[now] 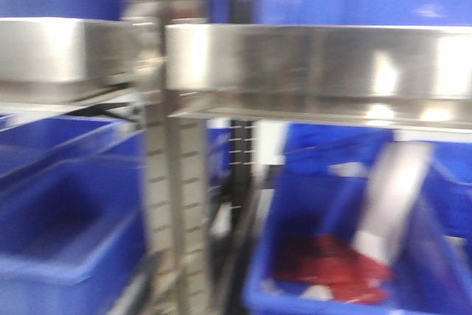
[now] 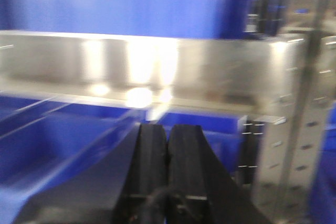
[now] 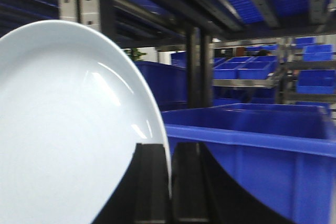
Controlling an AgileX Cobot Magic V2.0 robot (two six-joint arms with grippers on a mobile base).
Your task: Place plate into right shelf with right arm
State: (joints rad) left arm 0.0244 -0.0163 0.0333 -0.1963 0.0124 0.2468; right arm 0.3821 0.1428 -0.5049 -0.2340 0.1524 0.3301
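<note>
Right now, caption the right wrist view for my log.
Right gripper shut on the white plate at its rim, blue bins of the shelf ahead.

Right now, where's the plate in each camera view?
Right wrist: the plate fills the left half, its rim clamped in the right gripper.
Front: not in it; the pale slanted blur, lower right, is an item in a blue bin.
Left wrist: not in it.
Shared landmark: the blue bins on the right shelf, in all three views.
</note>
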